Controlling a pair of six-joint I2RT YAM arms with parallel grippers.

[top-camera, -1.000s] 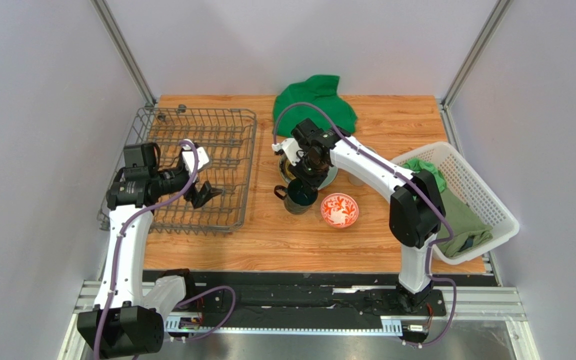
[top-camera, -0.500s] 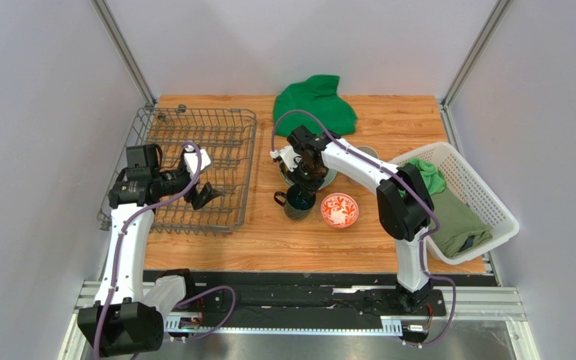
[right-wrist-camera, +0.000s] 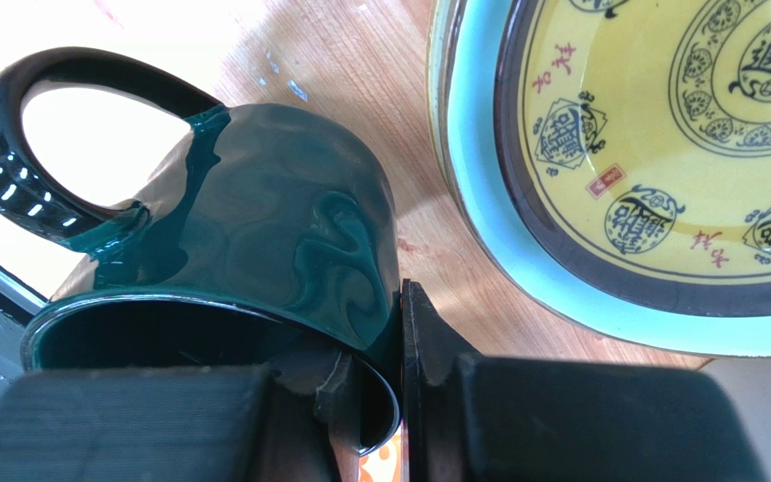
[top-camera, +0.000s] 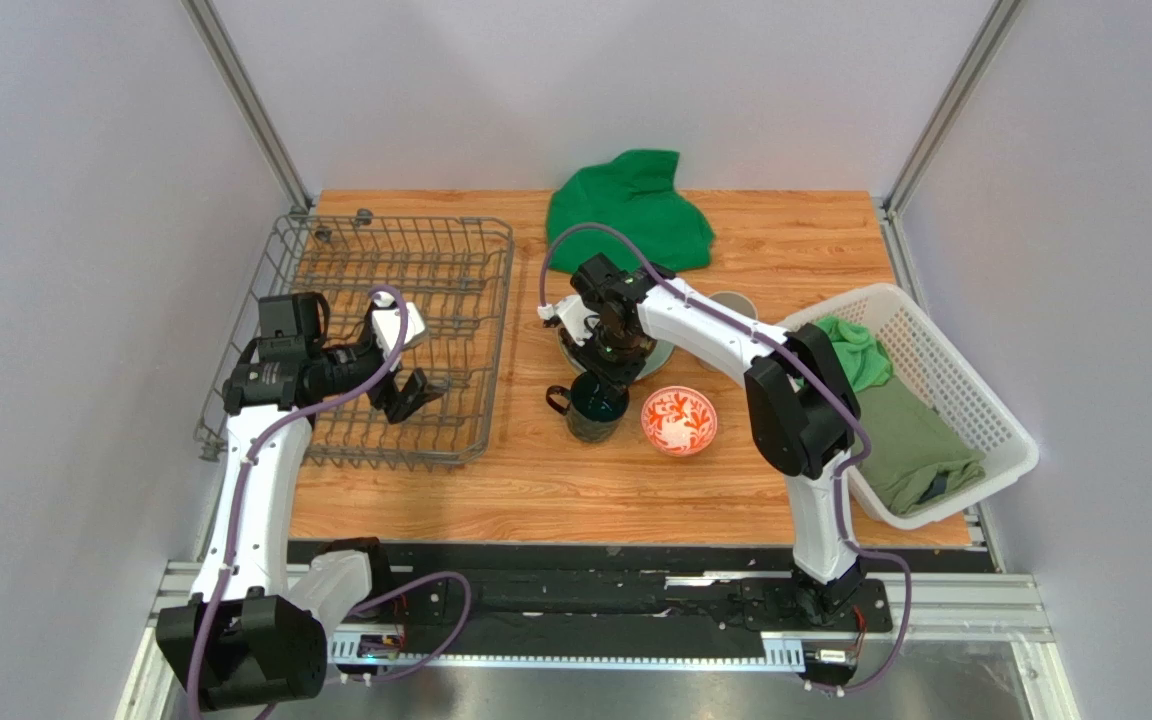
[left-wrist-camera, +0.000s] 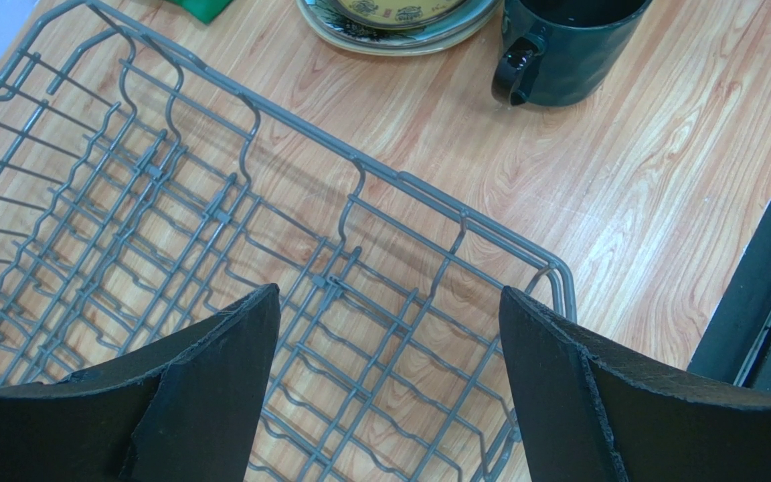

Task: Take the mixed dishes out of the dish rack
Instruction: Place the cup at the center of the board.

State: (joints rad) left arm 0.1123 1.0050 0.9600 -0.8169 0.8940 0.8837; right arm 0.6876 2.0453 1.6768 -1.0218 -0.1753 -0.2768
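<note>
R tool (right-wrist-camera: 384, 353) clamps rim of dark teal mug (right-wrist-camera: 259, 241), upright on worktop (left-wrist-camera: 611, 181). L tool (left-wrist-camera: 390, 387) hangs spread wide, empty, over dish rack (left-wrist-camera: 158, 221).

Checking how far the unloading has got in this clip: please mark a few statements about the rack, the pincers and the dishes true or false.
1. No dish shows in the dish rack. True.
2. The left pincer is shut on a plate. False: it hangs open above the rack and holds nothing.
3. The right pincer grips the dark teal mug by its rim. True: its jaws stand on either side of the mug's wall.
4. The red-and-white bowl lies in the white basket. False: it stands on the table beside the mug.
5. The yellow patterned plate lies on the pale green plate. True.
</note>
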